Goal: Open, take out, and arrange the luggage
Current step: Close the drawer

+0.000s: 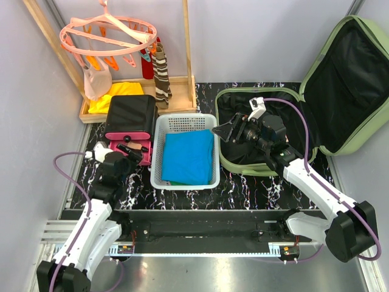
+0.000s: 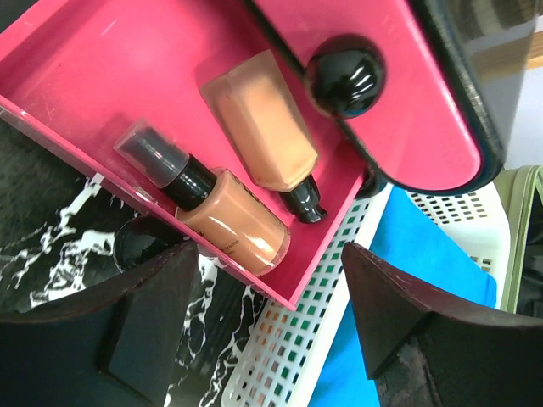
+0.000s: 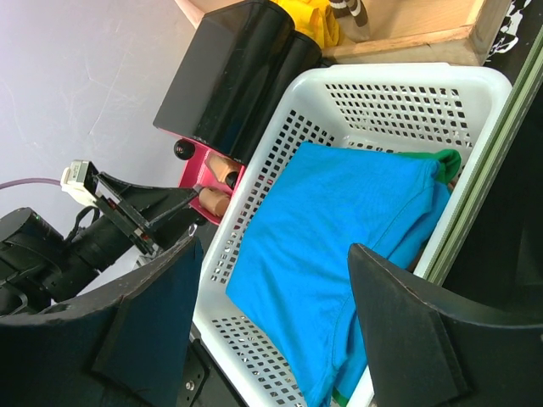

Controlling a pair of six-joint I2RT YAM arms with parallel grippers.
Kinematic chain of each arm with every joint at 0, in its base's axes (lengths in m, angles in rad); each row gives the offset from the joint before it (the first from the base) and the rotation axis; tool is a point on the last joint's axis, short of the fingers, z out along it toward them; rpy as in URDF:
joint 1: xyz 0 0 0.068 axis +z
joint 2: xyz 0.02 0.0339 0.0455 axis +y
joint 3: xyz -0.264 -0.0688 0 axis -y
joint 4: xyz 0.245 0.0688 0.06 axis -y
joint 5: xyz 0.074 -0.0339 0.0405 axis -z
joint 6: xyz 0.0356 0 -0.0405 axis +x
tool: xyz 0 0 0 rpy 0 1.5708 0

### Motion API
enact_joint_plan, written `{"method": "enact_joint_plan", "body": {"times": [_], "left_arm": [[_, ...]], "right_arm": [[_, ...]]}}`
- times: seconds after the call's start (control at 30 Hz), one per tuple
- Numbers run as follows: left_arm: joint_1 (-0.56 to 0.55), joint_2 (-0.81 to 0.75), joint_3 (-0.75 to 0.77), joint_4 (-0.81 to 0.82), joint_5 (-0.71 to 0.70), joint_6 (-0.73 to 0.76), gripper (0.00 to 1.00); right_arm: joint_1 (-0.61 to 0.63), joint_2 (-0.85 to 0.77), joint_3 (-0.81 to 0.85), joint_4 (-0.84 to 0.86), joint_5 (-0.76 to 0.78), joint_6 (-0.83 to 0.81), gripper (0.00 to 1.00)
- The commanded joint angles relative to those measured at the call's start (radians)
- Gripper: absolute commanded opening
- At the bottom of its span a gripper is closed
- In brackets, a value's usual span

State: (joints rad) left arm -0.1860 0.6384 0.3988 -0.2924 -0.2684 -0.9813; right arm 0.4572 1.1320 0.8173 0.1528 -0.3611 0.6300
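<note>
The light-green luggage [image 1: 358, 79] lies open at the right, its lid leaning back and its black lining showing. My right gripper [image 1: 226, 131] is open and empty, over the luggage's left rim beside the white basket [image 1: 164, 129], which holds a folded blue cloth [image 1: 188, 157]. In the right wrist view the basket [image 3: 254, 203] and blue cloth [image 3: 339, 246] lie between my open fingers. My left gripper [image 1: 135, 152] is open at the front of the black case's pink drawer [image 2: 127, 93], where two tan bottles [image 2: 233, 225] lie.
The black case [image 1: 130, 115] with its pink base stands left of the basket. A wooden tray [image 1: 176, 100] behind holds yellow cloth [image 1: 118, 92], and a striped cloth hangs from the clip hanger. A pink clip hanger [image 1: 109, 33] hangs above. Grey walls close in on both sides.
</note>
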Motion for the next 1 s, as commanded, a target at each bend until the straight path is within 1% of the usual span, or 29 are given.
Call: {"method": "enact_joint_plan", "body": {"times": [0.0, 0.3, 0.57, 0.8, 0.97], "left_arm": [[0.013, 0.029, 0.0, 0.171, -0.037, 0.073, 0.76], [0.025, 0.112, 0.015, 0.286, -0.034, 0.128, 0.76], [0.026, 0.159, -0.003, 0.44, -0.032, 0.161, 0.74], [0.03, 0.195, -0.048, 0.631, -0.035, 0.184, 0.73], [0.029, 0.231, -0.071, 0.719, -0.029, 0.201, 0.73]], "right_arm": [[-0.002, -0.009, 0.009, 0.045, -0.021, -0.001, 0.79], [-0.003, -0.018, 0.011, 0.033, -0.016, -0.004, 0.79], [-0.003, -0.006, 0.011, 0.031, -0.018, -0.004, 0.79], [-0.003, 0.008, 0.01, 0.036, -0.024, -0.003, 0.79], [-0.003, 0.017, 0.006, 0.036, -0.025, -0.001, 0.79]]}}
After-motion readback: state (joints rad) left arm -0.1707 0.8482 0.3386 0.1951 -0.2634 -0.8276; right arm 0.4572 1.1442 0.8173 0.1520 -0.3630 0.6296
